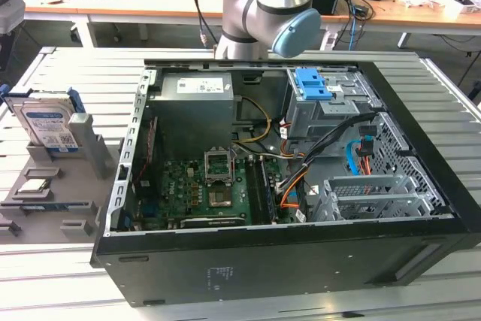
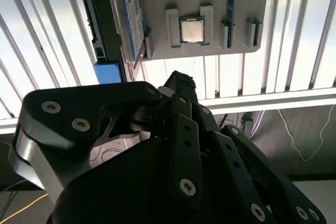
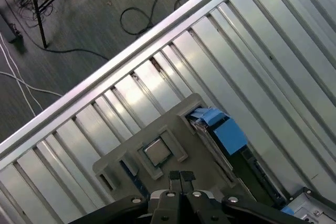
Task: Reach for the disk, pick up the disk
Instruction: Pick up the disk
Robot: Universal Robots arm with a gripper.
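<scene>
— Grey holder (image 1: 90,157) first, at the exterior view's left, on the slatted metal worktop (image 1: 83,73). There you find the disk (image 1: 47,119). It stands on its edge in a slot and leans a little, with the white-and-blue label toward the camera and blue rails along its edges.

— And the small square chip (image 1: 34,186)?

— It lies flat in its own pocket of the same holder, near the disk but not touching it. To the right of the holder you see the open computer case (image 1: 263,268). Inside it, toward the far wall, sits a bare blue bracket (image 1: 312,84). The arm (image 1: 267,1) rises at the far side of the case.

— How is the hand?

— In the first wrist view the hand (image 3: 181,176) is narrow: its two fingertips meet and nothing is between them. It hangs above the holder, apart from the disk, and it touches nothing. In the second wrist view you see the disk in its slot beyond the black links of the hand.
</scene>
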